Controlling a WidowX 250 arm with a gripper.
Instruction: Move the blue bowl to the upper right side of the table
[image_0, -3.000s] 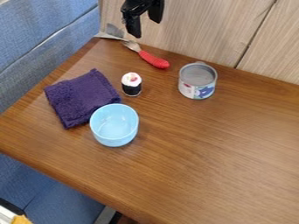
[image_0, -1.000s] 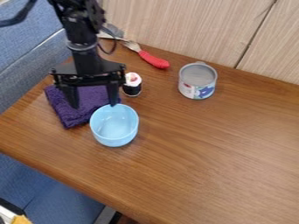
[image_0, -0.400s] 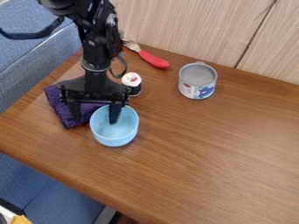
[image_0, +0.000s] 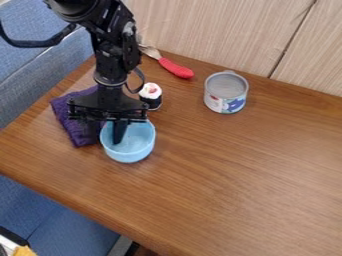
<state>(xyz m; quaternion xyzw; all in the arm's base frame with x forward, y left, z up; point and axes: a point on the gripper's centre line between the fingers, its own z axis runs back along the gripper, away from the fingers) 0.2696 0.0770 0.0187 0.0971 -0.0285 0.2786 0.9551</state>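
The blue bowl (image_0: 137, 145) is being grasped at its left side by the black gripper (image_0: 109, 135). The fingers are closing on the rim, with one finger (image_0: 119, 133) put down inside the bowl and the other kept outside, by the purple cloth (image_0: 72, 116). The bowl's wall is between them but not yet pinched. The rim was likely picked because the whole bowl looks too wide to be hugged, while its thin edge can be squeezed with ease.

Most of the bowl sticks out to the right of the fingers, so it may tip or swing down on that side when it is lifted. A firm squeeze and a slow lift are called for.

The little black and white toy (image_0: 151, 96) is stood up and to the right of the fingers, near the bowl's back edge. It could be bumped if the bowl is dragged straight that way. Farther up and right of the fingers, the red-handled fork (image_0: 175, 67) is laid near the wall (image_0: 220, 32), and the tin can (image_0: 226, 92) is stood well to the right.

The bowl must be taken to the upper right of the table (image_0: 254, 175), far from where the fingers are now. The can should be passed with care, so that it is not knocked. The grasp is still being made; the carrying is left.
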